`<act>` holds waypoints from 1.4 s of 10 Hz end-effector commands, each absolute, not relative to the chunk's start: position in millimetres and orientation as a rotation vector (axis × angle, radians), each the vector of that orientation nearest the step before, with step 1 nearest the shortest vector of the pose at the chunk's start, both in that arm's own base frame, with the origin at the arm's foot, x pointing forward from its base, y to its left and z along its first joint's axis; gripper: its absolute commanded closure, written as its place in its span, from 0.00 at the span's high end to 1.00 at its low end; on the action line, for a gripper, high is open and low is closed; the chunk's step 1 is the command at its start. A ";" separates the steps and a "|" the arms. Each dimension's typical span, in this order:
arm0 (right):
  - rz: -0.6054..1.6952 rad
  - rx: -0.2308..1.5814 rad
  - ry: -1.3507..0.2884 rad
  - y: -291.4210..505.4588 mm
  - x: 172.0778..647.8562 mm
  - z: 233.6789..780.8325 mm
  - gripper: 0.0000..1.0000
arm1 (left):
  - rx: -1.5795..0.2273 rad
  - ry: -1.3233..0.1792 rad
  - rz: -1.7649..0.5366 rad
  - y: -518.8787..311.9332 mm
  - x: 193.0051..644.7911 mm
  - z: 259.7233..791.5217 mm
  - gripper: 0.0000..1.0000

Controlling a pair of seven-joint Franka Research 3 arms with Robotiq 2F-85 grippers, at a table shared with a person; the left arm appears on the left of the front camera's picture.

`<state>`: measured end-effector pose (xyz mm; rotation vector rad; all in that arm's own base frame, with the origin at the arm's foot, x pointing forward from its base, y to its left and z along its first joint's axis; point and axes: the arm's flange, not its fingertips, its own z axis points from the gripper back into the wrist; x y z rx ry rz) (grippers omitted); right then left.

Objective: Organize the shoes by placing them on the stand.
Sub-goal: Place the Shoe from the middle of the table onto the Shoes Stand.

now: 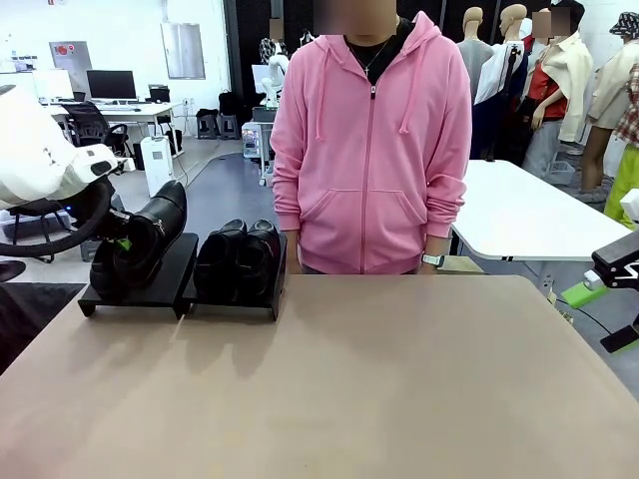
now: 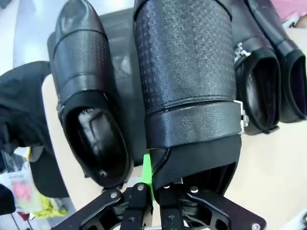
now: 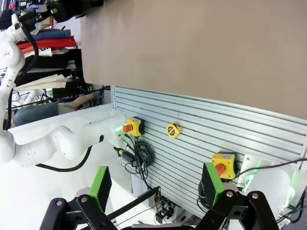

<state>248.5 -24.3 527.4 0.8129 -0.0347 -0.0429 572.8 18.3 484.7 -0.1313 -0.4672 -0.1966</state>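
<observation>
My left gripper (image 2: 153, 179) is shut on the heel rim of one black shoe (image 2: 187, 86), holding it toe-up over the left section of the black stand (image 1: 140, 294). In the front view this shoe (image 1: 155, 232) leans over that section beside my left gripper (image 1: 120, 242). Another shoe (image 2: 88, 105) lies on the same section next to it. Two more shoes (image 1: 240, 257) sit side by side on the right section. My right gripper (image 3: 156, 189) is open with nothing between its fingers, off the table's right edge (image 1: 602, 311).
A person in a pink hoodie (image 1: 371, 150) stands at the far side of the tan table (image 1: 379, 379), hands down. A white table (image 1: 519, 210) stands behind on the right. A slatted panel with emergency-stop buttons (image 3: 220, 165) lies below my right gripper.
</observation>
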 end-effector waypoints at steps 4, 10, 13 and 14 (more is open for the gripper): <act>-0.019 0.842 -0.047 -24.4 249.4 529.9 1.00 | -0.161 -0.570 -0.168 24.8 595.8 459.6 0.00; -0.019 0.842 -0.047 -24.4 249.4 529.9 1.00 | -0.173 -0.540 -0.134 24.1 598.9 452.7 1.00; -0.019 0.842 -0.047 -24.4 249.4 529.9 1.00 | -0.194 -0.539 -0.139 24.6 596.7 453.3 1.00; -0.019 0.842 -0.047 -24.4 249.4 529.9 1.00 | -0.199 -0.539 -0.144 23.4 593.6 455.6 1.00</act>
